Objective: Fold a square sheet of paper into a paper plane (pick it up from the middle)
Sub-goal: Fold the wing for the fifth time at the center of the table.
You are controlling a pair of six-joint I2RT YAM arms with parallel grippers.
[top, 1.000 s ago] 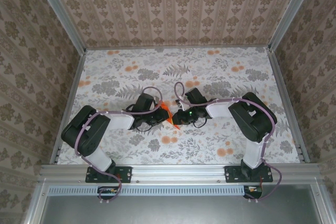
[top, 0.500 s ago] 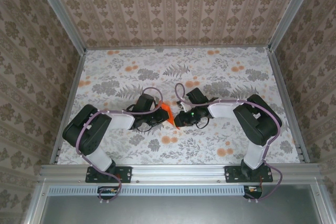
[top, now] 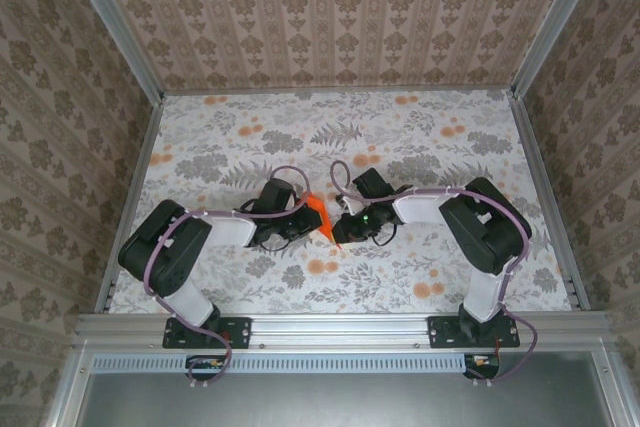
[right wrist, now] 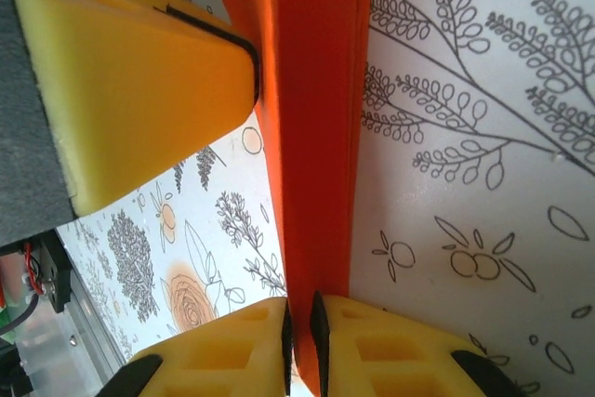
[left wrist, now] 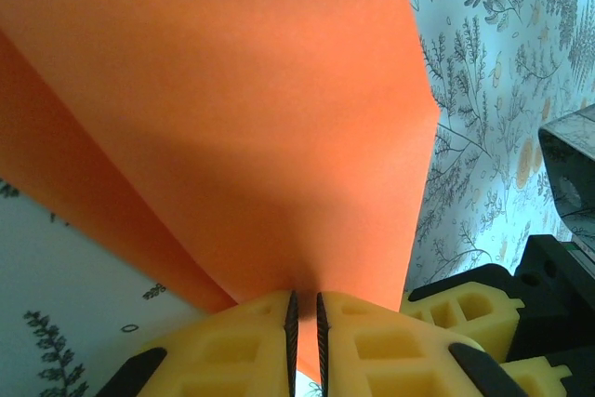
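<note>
My left pincer (left wrist: 304, 309) and right pincer (right wrist: 299, 318) are both clenched on the folded orange sheet (left wrist: 260, 118), which fans out ahead of my left jaws and spans between the two; if my arms pull apart unevenly, I judge it could tear or slip free.

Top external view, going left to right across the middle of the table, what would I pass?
left arm → left gripper → folded orange paper, pinched from both sides → right gripper → right arm
</note>
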